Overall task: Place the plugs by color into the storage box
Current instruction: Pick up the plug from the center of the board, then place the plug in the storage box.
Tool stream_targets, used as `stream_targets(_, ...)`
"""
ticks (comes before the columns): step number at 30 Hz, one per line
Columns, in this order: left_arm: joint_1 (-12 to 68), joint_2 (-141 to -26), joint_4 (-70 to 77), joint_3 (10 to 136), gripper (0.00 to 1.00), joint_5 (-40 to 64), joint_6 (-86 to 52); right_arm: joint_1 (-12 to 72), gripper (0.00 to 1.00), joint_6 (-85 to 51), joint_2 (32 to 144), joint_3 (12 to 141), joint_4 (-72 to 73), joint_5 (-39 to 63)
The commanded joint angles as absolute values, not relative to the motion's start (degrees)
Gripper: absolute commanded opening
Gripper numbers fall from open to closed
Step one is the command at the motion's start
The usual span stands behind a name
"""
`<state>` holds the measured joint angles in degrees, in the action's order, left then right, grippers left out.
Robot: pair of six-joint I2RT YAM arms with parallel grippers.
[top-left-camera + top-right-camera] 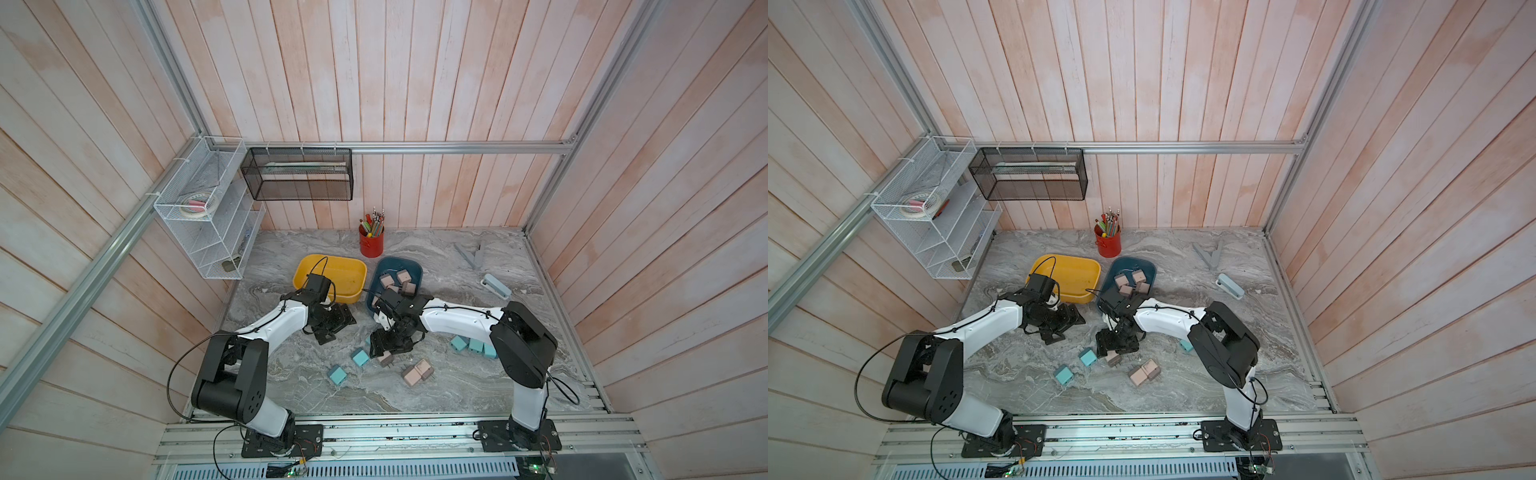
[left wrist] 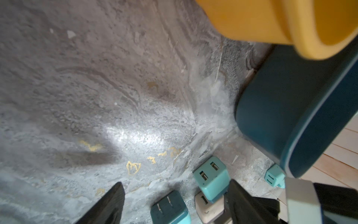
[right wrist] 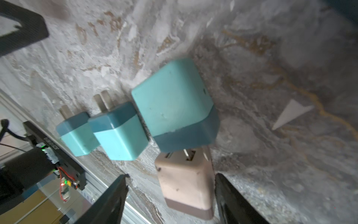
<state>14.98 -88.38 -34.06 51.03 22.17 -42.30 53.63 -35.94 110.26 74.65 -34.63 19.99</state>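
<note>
Grey stone-look surface (image 1: 478,386), matte and grainy, veined with white and ochre streaks. Toward the back, side by side, two smooth plastic tubs with rounded corners and thick rolled rims: yellow tub (image 1: 332,258) and dark blue tub (image 1: 411,262), the blue one holding a loose heap of pink plugs (image 1: 403,276).

Right end effector (image 3: 171,175) low over the surface in front of the blue tub, flat black fingers (image 3: 110,199) spread, straddling a single pink plug (image 3: 184,186) without pinching it. Clear gap on one side, the other finger just beside the plug's flank. Single pink plug lying on the surface: a rounded cube of matte plastic, pale body, darker band at one end, two slots in the opposite face. Just beyond that slotted face, a near teal plug (image 3: 172,100) of the same shape, flat metal prongs pointing at it; touching or not, cannot tell. Next to that, a pair of teal plugs (image 3: 118,131) close together, prongs turned away.

Left end effector (image 1: 334,326) just in front of the yellow tub, fingers spread, pinching nothing.

Elsewhere on the surface: a close row of teal plugs (image 1: 360,356), and a touching pink pair (image 1: 417,373). Behind the tubs, a red metal can (image 1: 371,245) bristling with pens.
</note>
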Motion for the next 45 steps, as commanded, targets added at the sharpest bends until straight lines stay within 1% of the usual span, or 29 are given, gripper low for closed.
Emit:
stream_targets(1, 14.7, -87.3, -32.4, 49.8, 0.85, 22.9, -43.0, 54.1, 0.72, -35.7, 111.9, 75.8, -40.7, 13.4)
stream_targets(4, 14.7, -87.0, -32.0, 49.1, 0.85, 23.0, -42.9, 54.7, 0.71, -34.8, 112.3, 75.7, -41.3, 11.3)
stream_targets(14, 14.7, -86.8, -31.3, 47.9, 0.85, 23.2, -42.9, 55.8, 0.64, -32.7, 114.4, 77.1, -40.9, 8.7)
stream_targets(16, 14.7, -86.8, -31.1, 47.8, 0.85, 23.1, -42.9, 56.1, 0.60, -32.0, 115.1, 77.7, -41.1, 8.7)
stream_targets(18, 14.7, -86.8, -31.0, 47.8, 0.85, 23.2, -43.0, 56.4, 0.54, -31.7, 115.8, 78.0, -41.1, 8.8)
stream_targets(22, 14.7, -86.8, -31.0, 48.0, 0.85, 23.1, -42.9, 56.6, 0.38, -31.1, 115.2, 78.1, -41.7, 8.5)
stream_targets(25, 14.7, -86.8, -31.0, 48.3, 0.85, 23.1, -42.9, 56.0, 0.35, -31.1, 113.1, 80.0, -43.5, 7.7)
stream_targets(32, 14.7, -88.0, -30.2, 49.2, 0.85, 23.4, -43.1, 51.4, 0.34, -30.3, 110.0, 93.6, -53.3, 5.9)
stream_targets(37, 14.7, -89.2, -29.7, 50.5, 0.85, 23.6, -43.4, 43.5, 0.33, -26.1, 112.3, 105.0, -58.4, 5.4)
stream_targets(40, 14.7, -89.9, -29.8, 51.6, 0.85, 23.6, -43.3, 37.6, 0.33, -21.9, 117.8, 113.5, -60.1, 5.2)
stream_targets(42, 14.7, -90.3, -30.0, 52.3, 0.85, 23.6, -43.3, 34.1, 0.33, -18.7, 123.9, 121.5, -62.7, 6.5)
stream_targets(45, 14.7, -90.4, -30.6, 53.1, 0.85, 23.7, -43.3, 31.3, 0.33, -16.0, 133.3, 136.8, -67.0, 7.8)
